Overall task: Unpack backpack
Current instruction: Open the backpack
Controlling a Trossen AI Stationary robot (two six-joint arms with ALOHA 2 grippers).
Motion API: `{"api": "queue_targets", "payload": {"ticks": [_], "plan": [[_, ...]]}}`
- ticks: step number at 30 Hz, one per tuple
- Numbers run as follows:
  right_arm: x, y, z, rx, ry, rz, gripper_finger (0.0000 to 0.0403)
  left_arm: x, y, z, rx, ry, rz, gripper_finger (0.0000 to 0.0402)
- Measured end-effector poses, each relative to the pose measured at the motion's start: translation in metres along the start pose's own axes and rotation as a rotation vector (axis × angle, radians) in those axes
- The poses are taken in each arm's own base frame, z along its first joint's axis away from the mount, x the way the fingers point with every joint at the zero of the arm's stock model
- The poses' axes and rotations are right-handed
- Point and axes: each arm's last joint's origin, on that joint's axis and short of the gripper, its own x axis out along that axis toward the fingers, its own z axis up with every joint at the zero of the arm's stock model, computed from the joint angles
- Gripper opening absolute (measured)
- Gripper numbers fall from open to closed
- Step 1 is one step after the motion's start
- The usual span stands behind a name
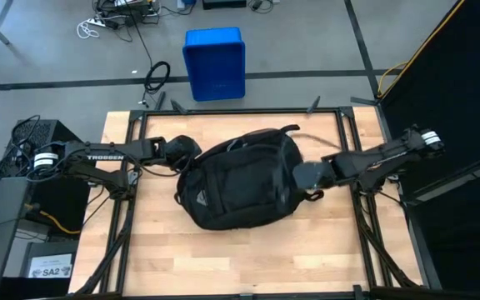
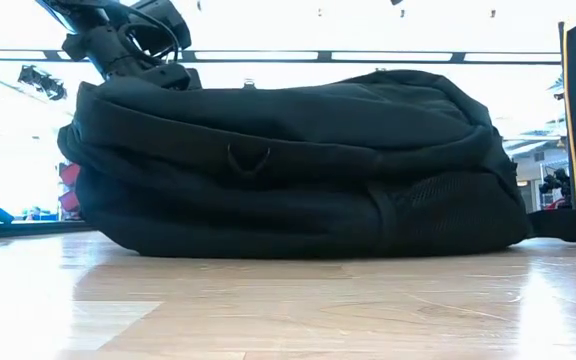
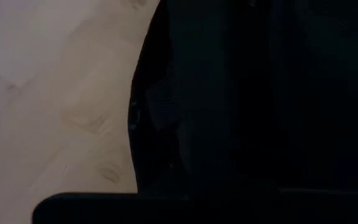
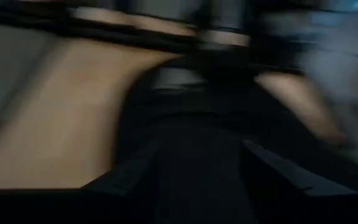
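Note:
The black backpack (image 1: pixel 240 179) lies flat on the wooden table (image 1: pixel 240 258), filling its middle; in the low view it is a broad dark mound (image 2: pixel 288 170). My left gripper (image 1: pixel 186 154) is shut at the backpack's far left edge, down against its top (image 2: pixel 163 72). Its wrist view shows only black fabric (image 3: pixel 260 93) close up beside bare wood. My right gripper (image 1: pixel 304 175) stands open at the backpack's right side. In the blurred right wrist view its two fingers (image 4: pixel 129 171) are spread, with the dark backpack (image 4: pixel 204 124) ahead between them. My left gripper is against the backpack's far left edge (image 1: pixel 192 158), coming slanting down from the table's left. The gripper's own body and the dark fabric hide the fingertips, so I cannot tell whether it has hold of any fabric or only rests on it.
A blue bin (image 1: pixel 215 62) stands on the floor beyond the table's far edge, with cables (image 1: pixel 157 77) near it. A black curtain (image 1: pixel 465 100) closes off the right side. Bare wood lies along the table's near edge, and a strap (image 2: pixel 568 225) trails from the backpack's right end.

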Motion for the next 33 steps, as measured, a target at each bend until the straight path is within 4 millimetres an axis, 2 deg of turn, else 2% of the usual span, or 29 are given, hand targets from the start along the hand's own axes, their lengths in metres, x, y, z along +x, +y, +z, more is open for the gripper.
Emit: {"api": "queue_targets", "payload": {"ticks": [3,6,9,12,15,19,23,27,33], "plan": [[0.018,0.031,-0.011,-0.048,-0.023,0.135,0.0178,0.0,0.0,0.0,0.0,-0.009,0.017,0.0001],[0.039,0.058,-0.032,-0.116,0.07,0.174,0.0158,0.0,0.001,0.0,0.0,-0.012,0.029,0.0001],[0.061,0.077,-0.06,-0.167,0.219,0.131,0.0135,0.0,0.001,0.0,0.0,-0.012,0.031,0.0001],[0.075,0.083,-0.088,-0.193,0.385,0.006,0.0113,0.0,0.001,0.0,0.0,-0.011,0.031,0.0001],[0.076,0.074,-0.106,-0.16,0.525,-0.188,0.0093,0.0,0.0,0.0,-0.006,-0.01,0.026,0.0001],[0.064,0.053,-0.113,-0.106,0.622,-0.396,0.0069,0.005,-0.004,-0.009,-0.016,0.005,-0.023,0.0001],[0.055,0.035,-0.108,-0.097,0.61,-0.527,0.0049,0.011,-0.014,-0.021,-0.008,0.018,-0.135,0.0001],[0.048,0.015,-0.1,-0.077,0.6,-0.588,0.0033,0.016,-0.029,-0.034,0.05,-0.019,-0.216,0.0004],[0.042,-0.013,-0.093,-0.059,0.604,-0.638,0.0023,0.022,-0.049,-0.049,0.146,-0.112,-0.35,0.0055]]}}
